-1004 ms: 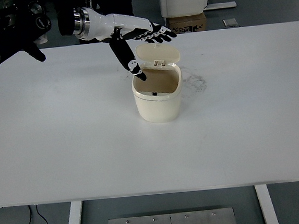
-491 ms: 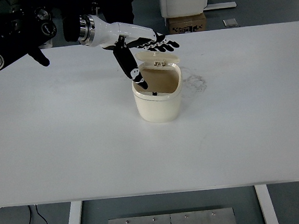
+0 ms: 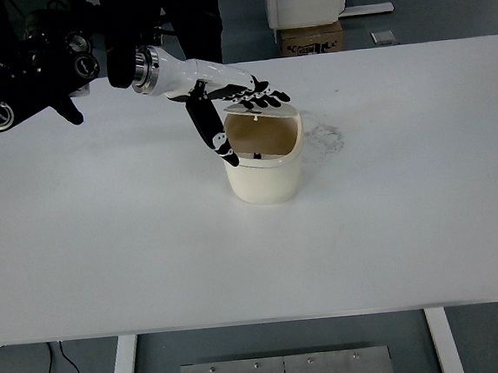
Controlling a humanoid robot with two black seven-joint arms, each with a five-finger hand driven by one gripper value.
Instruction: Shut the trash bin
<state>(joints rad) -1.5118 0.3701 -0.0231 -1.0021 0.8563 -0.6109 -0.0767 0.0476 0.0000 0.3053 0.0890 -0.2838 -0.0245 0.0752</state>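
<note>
Trash bin (image 3: 264,168) unlabelled, lid (image 3: 260,110) half lowered; left hand (image 3: 224,97) flat, spread fingers (image 3: 263,94) pressing lid from 10 o'clock, gripping nothing.

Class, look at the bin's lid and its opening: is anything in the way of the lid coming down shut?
Possibly. The left hand lies flat on the half-lowered lid of the trash bin, but its thumb points down at the left rim of the opening. Nothing else visible blocks the lid.
</note>
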